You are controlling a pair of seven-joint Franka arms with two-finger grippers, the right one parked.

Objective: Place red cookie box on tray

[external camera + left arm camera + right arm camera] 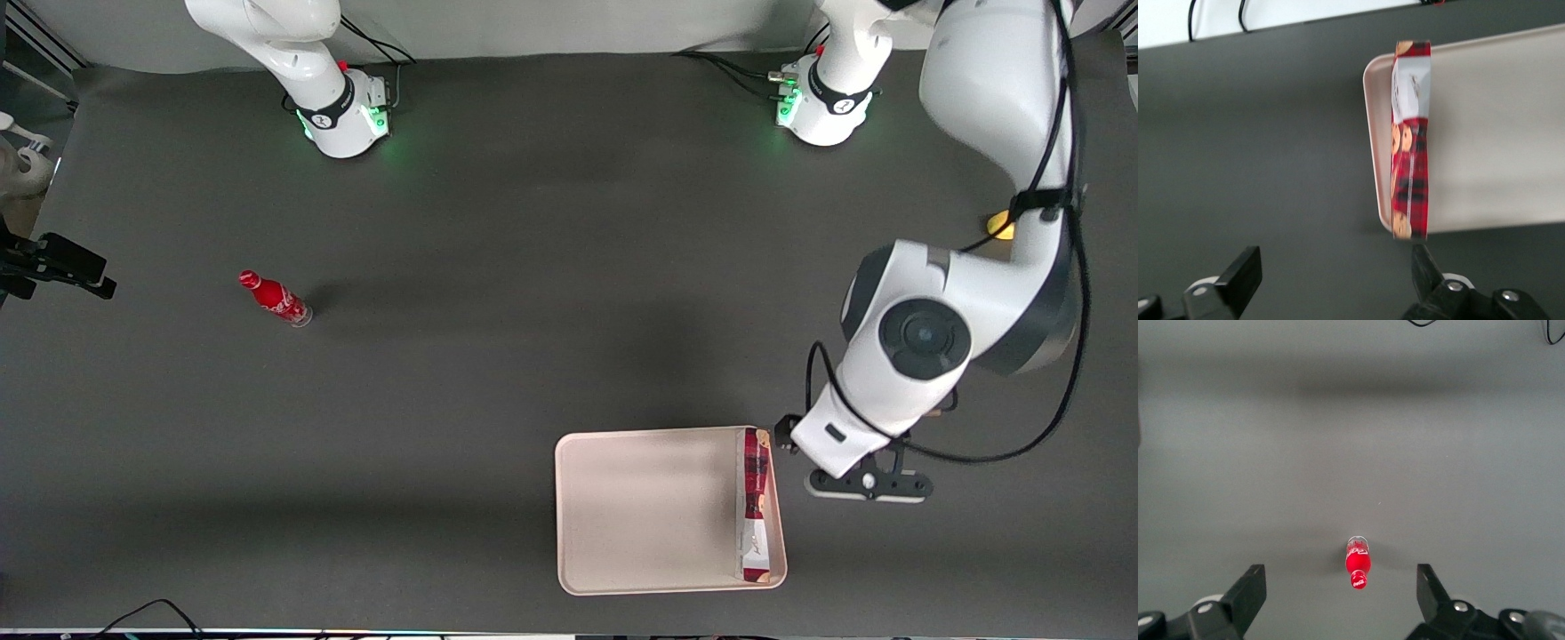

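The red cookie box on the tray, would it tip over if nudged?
Probably: the long red cardboard cookie box stands on a narrow edge against the cream-pink tray's rim. Likely light and stiff. The open claw hangs clear beside it.

Red plaid cookie box (755, 504); cream-pink tray (649, 516); red bottle (275, 299); black-fingered end effector (1331, 277)

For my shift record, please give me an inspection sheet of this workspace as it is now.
Surface: dark grey table.
Job's things: red cookie box on the tray, along the rim at the working arm's end.
Clutter: small red soda bottle, toward the parked arm's end; a yellow object, mostly hidden.
Grippers: left gripper open, holding nothing, beside the tray.
Cables: black cable along the left arm.
Surroundings: white wall along the table's edge.
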